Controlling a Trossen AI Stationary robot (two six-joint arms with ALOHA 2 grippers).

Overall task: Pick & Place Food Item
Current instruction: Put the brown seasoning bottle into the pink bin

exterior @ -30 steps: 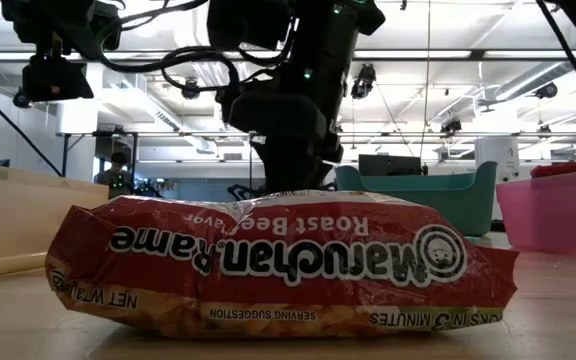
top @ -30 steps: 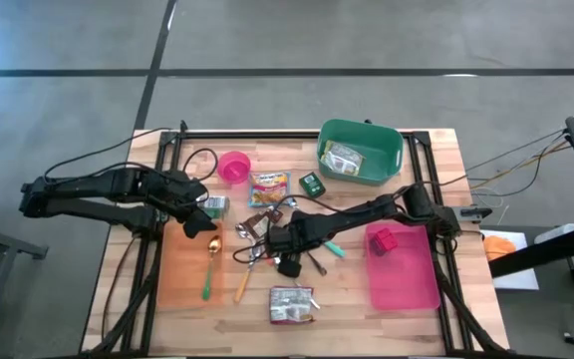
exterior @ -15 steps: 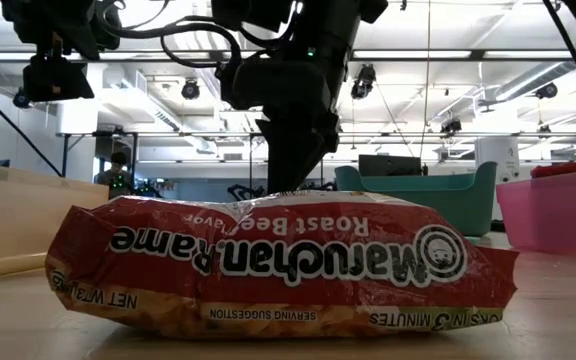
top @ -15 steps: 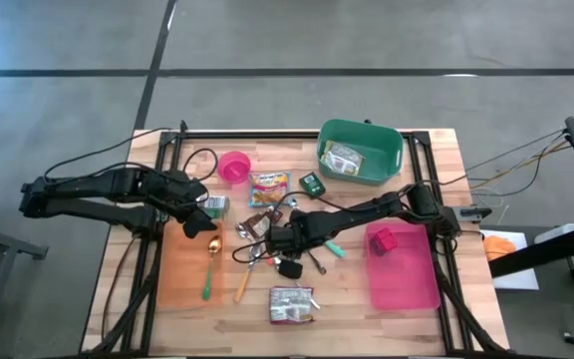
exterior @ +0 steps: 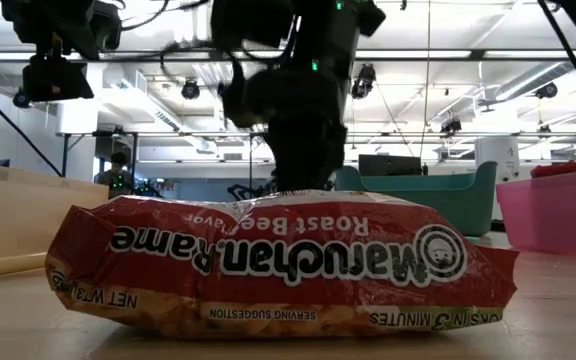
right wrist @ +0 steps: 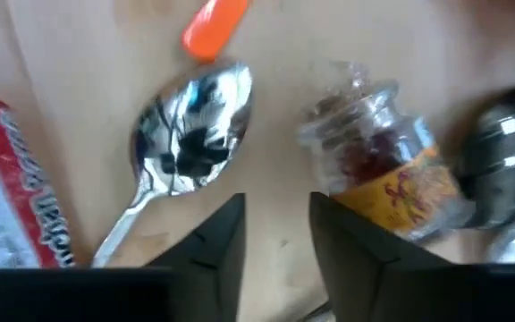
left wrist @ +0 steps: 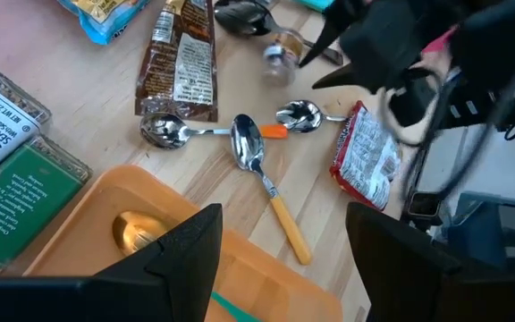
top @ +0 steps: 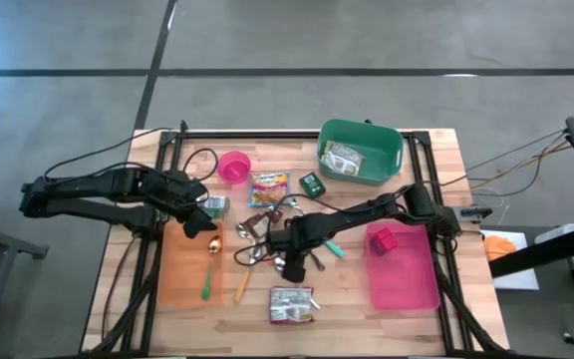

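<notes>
A small glass spice jar lies on its side on the wood, next to a metal spoon. My right gripper points steeply down just short of the two, open, with bare wood between its fingers. It stands at the table's middle. A red ramen packet lies flat toward the near edge and fills the low view. My left gripper waits open and empty at the left, above the orange tray.
Spoons and a brown packet are scattered around the table's middle. At the far right a green bin holds a packet. A pink tray is at the right and a pink bowl at the far left. A green box lies by the orange tray.
My right gripper has stayed over the table's middle and tipped a little toward the near edge. Its fingers have stayed apart. Nothing on the table has been lifted.
</notes>
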